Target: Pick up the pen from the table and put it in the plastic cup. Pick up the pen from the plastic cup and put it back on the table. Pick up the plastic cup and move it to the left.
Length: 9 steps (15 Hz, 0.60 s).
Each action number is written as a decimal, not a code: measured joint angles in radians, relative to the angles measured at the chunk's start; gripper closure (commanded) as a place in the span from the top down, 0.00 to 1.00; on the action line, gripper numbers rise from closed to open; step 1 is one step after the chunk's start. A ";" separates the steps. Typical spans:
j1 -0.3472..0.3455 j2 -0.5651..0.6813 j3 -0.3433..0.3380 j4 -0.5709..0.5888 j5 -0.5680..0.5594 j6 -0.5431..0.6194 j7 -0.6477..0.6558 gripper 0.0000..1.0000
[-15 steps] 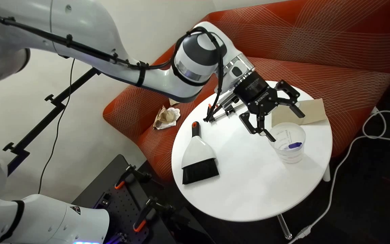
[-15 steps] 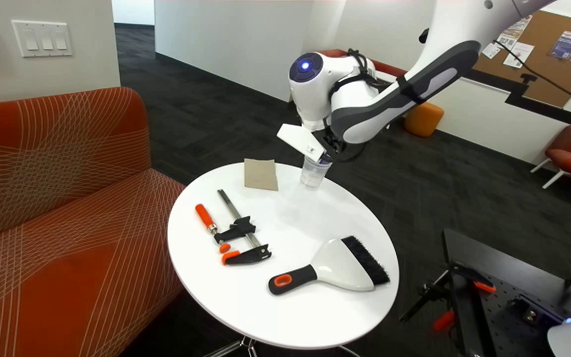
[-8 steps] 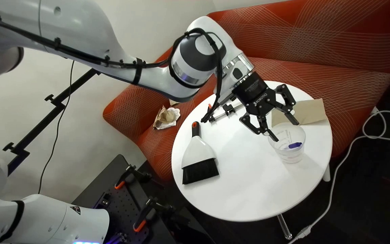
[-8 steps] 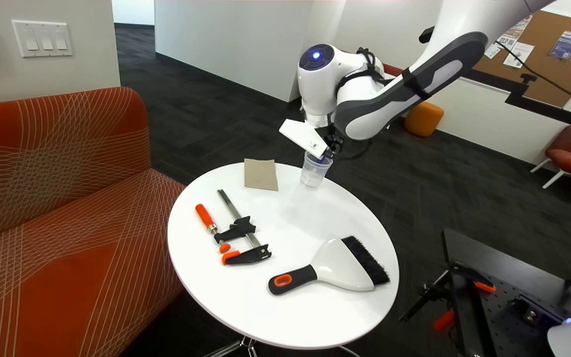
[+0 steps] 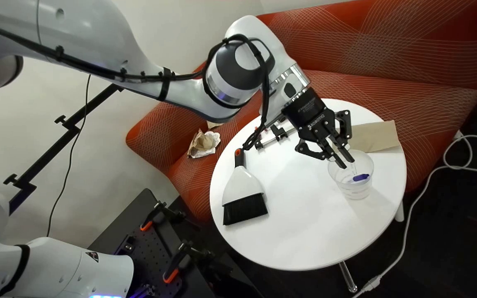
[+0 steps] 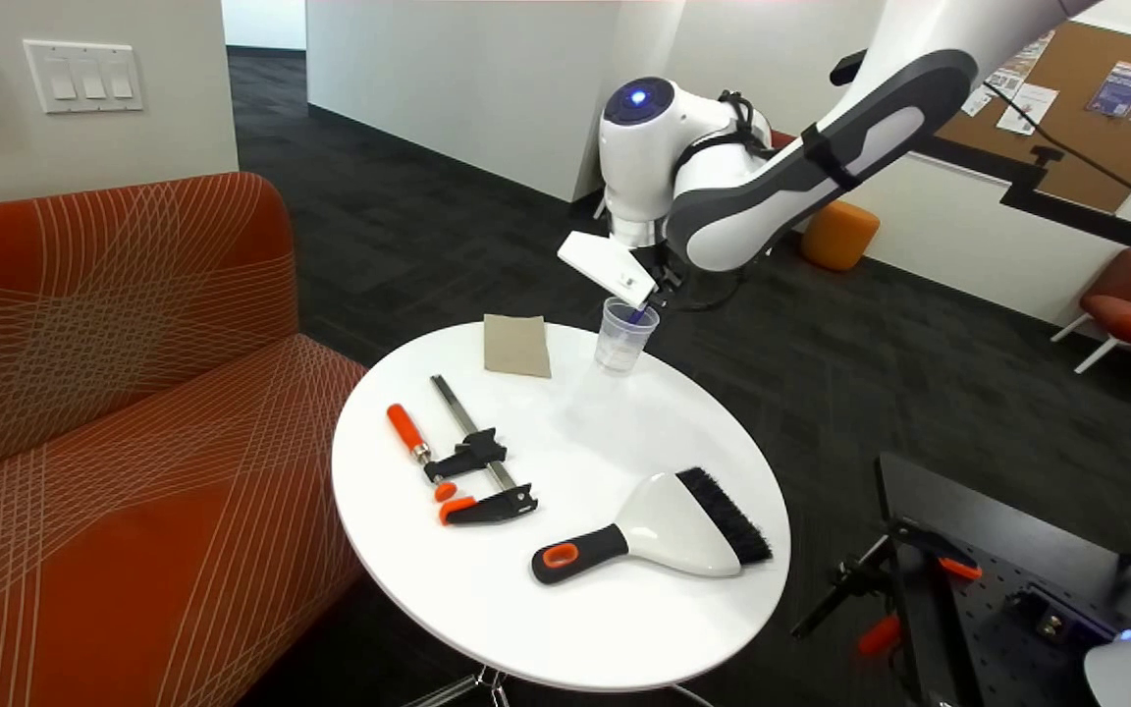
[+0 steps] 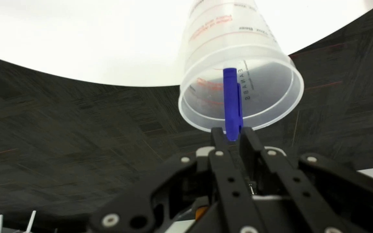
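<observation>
The clear plastic cup [image 5: 352, 190] stands upright on the white round table [image 5: 304, 223], close to its edge. Inside it leans the blue pen [image 7: 231, 97], its near end reaching the rim. My gripper [image 5: 346, 163] hangs at the cup's rim with its two fingers [image 7: 254, 139] brought near each other, a narrow gap left between them. In the wrist view the pen's end lines up with that gap, but an exterior view shows the pen [image 5: 361, 177] apart from the fingertips. The pen's lower part is hard to make out.
On the table lie a brown paper sheet [image 6: 516, 346], a bar clamp [image 6: 482, 447] with orange ends, and a white hand brush with black bristles [image 6: 678, 525]. A red-orange sofa [image 5: 387, 82] borders the table. Crumpled paper [image 5: 202, 144] sits on it.
The fingers have come from wide apart to a narrow gap. The arm has tilted the gripper slightly at the cup. Cup and pen have stayed in place.
</observation>
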 measured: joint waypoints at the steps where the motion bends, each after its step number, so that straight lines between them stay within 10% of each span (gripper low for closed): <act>1: 0.002 0.000 -0.001 -0.003 0.011 0.000 -0.013 0.25; 9: 0.024 0.000 -0.025 -0.019 0.063 0.007 -0.057 0.24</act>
